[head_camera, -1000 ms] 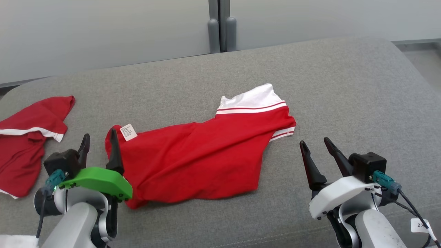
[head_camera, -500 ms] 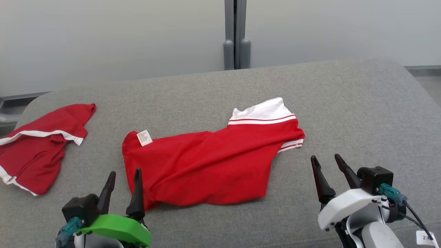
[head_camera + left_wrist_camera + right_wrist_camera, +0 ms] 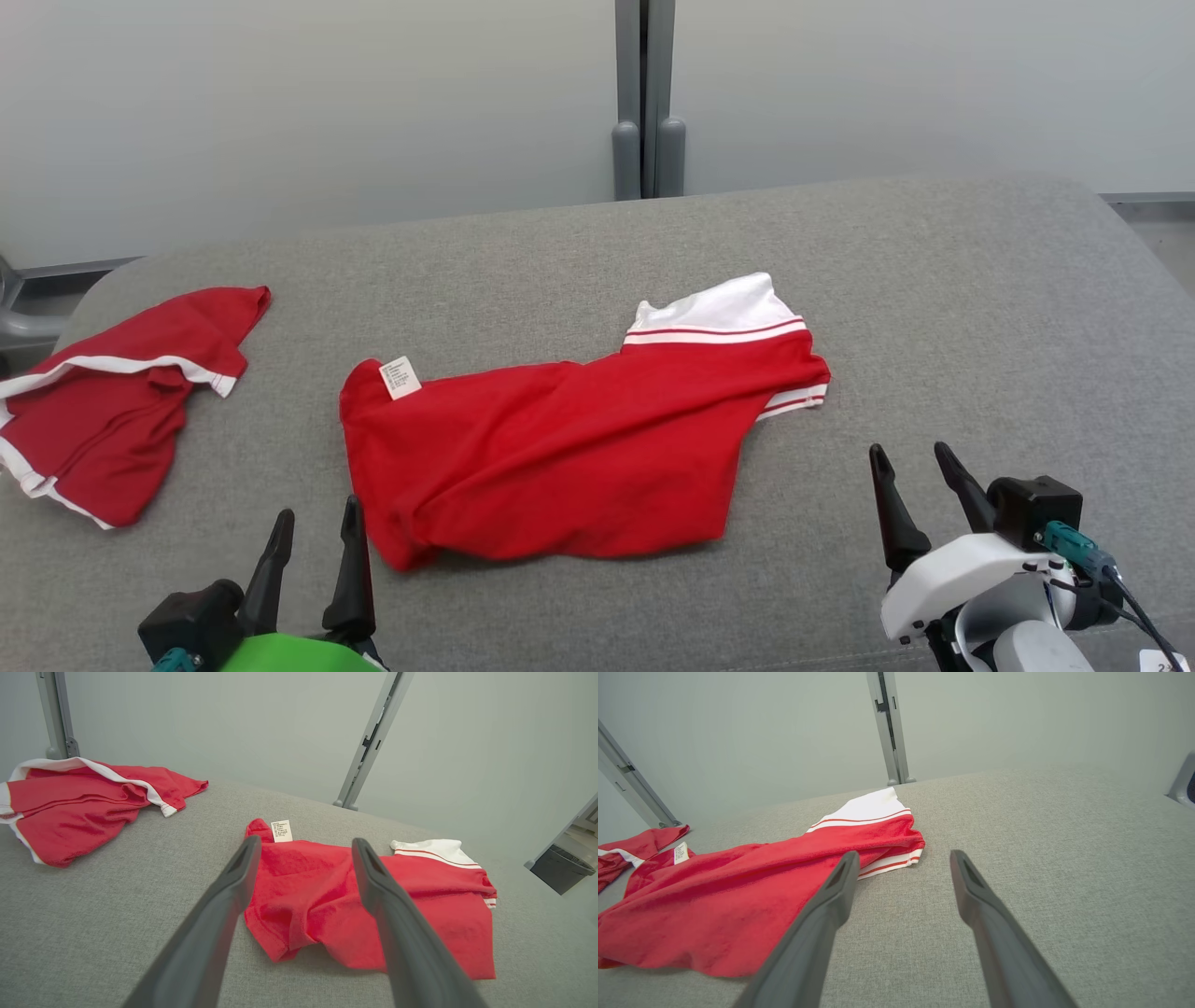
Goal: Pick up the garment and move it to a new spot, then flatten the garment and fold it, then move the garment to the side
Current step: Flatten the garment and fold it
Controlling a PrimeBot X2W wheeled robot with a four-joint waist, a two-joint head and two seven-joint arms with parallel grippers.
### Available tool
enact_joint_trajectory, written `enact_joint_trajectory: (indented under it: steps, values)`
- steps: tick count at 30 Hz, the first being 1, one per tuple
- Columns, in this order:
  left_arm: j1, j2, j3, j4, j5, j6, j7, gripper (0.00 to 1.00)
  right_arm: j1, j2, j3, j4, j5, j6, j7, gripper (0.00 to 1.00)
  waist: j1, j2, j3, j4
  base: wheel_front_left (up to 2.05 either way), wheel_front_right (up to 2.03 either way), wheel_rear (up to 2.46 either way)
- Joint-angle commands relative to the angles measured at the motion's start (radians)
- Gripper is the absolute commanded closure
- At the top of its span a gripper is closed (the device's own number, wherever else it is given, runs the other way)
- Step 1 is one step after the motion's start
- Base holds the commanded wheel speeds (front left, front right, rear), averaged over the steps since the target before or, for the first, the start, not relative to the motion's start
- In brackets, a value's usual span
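Red cloth made up the garment (image 3: 579, 448), which lay crumpled in the middle of the grey soft top (image 3: 952, 299). Its white end pointed to the far right, and a small white tag (image 3: 400, 377) sat on its left corner. The left gripper (image 3: 317, 511) was near its left edge, fingers wide apart, holding nothing. The right gripper (image 3: 908, 453) was off to the right, wide apart too, holding nothing. Another red shirt (image 3: 121, 392) lay far left.
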Motion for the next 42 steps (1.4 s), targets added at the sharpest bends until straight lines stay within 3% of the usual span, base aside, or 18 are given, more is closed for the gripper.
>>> enact_joint_trajectory:
  steps: [1, 13, 26, 33, 42]
  values:
    - [0.017, 0.001, 0.006, -0.003, -0.003, -0.014, 0.000, 0.00, -0.006, -0.002, -0.004, 0.006, -0.012, 0.000, -0.007, 0.00, 0.0001, -0.0001, -0.001, 0.008, 0.00, 0.00, 0.00]
    - [0.044, 0.006, 0.035, -0.024, -0.041, -0.094, 0.001, 0.00, -0.044, -0.002, -0.001, 0.042, -0.008, 0.000, -0.005, 0.00, 0.0001, -0.0001, 0.001, 0.043, 0.00, 0.00, 0.00]
    - [0.024, 0.016, 0.012, -0.004, -0.008, -0.063, 0.024, 0.00, -0.049, -0.002, 0.005, 0.048, 0.000, 0.000, 0.005, 0.00, 0.0001, -0.0001, 0.008, 0.042, 0.00, 0.00, 0.00]
    - [-0.005, 0.028, 0.001, 0.002, -0.019, -0.028, 0.110, 0.00, -0.068, -0.002, -0.007, 0.037, -0.013, 0.000, 0.030, 0.00, 0.0001, -0.0001, 0.023, 0.046, 0.00, 0.00, 0.00]
    - [-0.182, 0.043, -0.025, 0.001, -0.002, 0.021, 0.281, 0.00, -0.196, -0.002, -0.010, 0.022, -0.078, 0.000, 0.289, 0.00, 0.0001, -0.0001, 0.098, 0.048, 0.00, 0.00, 0.00]
